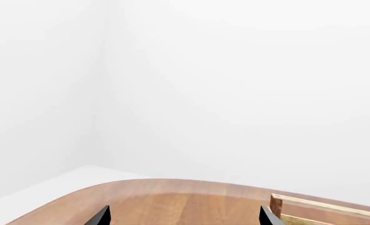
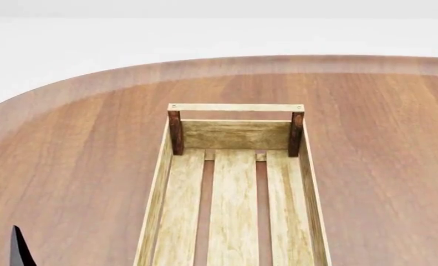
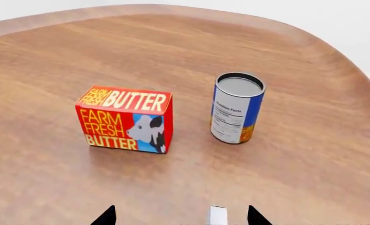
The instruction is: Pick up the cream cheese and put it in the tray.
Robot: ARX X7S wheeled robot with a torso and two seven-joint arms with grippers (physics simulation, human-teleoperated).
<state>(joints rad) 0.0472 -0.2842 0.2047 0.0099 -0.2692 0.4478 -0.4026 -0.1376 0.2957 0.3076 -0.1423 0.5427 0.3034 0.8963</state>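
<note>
Across the wooden table (image 2: 71,166) our tray (image 2: 234,194) lies empty, straight ahead. Beyond our right gripper (image 3: 180,216) stand the butter box (image 3: 125,119) and the can (image 3: 236,108). The cream cheese (image 3: 217,215) shows only as a white sliver between that gripper's spread tips, untouched. We judge it light, stiff and smooth, best pinched across its narrow sides. Our left gripper (image 1: 183,216) is also spread apart and carries nothing.
</note>
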